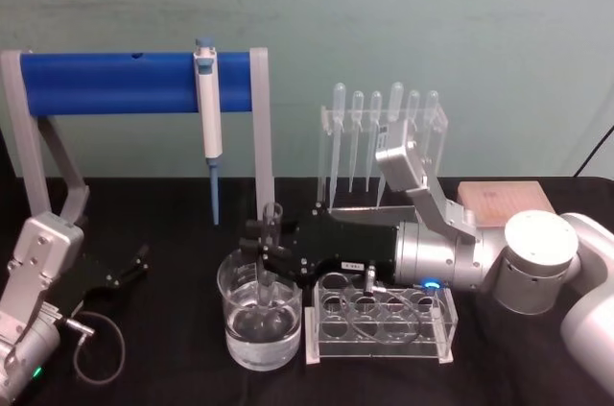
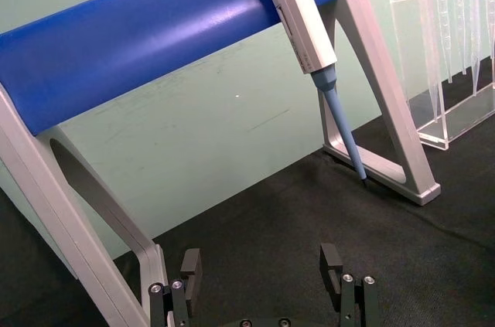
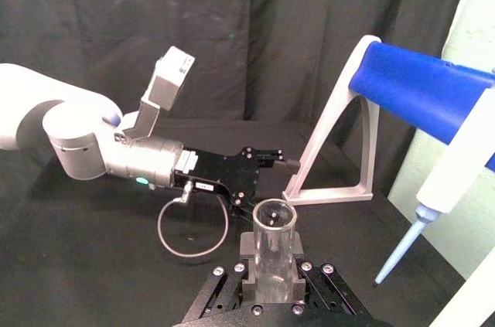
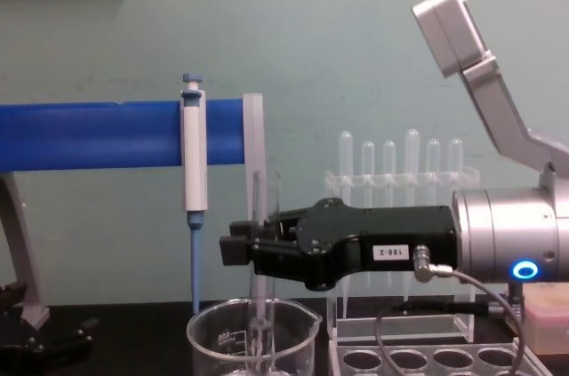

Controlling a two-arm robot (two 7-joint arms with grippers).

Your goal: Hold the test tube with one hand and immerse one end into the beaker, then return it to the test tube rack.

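The test tube [image 1: 273, 221] stands upright with its lower end inside the beaker [image 1: 235, 329], at the middle of the black table. My right gripper [image 1: 269, 257] is shut on the tube's middle, just above the beaker's rim. From the side, the test tube [image 4: 260, 207] rises above the right gripper [image 4: 242, 250] and drops into the beaker [image 4: 213, 327]. In the right wrist view I look down into the tube's open rim [image 3: 274, 215]. My left gripper [image 1: 134, 267] rests open and empty at the table's left; the left wrist view shows the same left gripper [image 2: 261, 265] with jaws wide apart.
A blue bar stand [image 1: 125, 83] holds a white-and-blue micropipette [image 1: 209, 118] behind the beaker. A clear rack with round holes [image 1: 379, 315] sits right of the beaker. A pipette rack [image 1: 384, 137] and a wooden block [image 1: 504, 200] stand at the back right. A cable [image 1: 101, 348] loops by the left arm.
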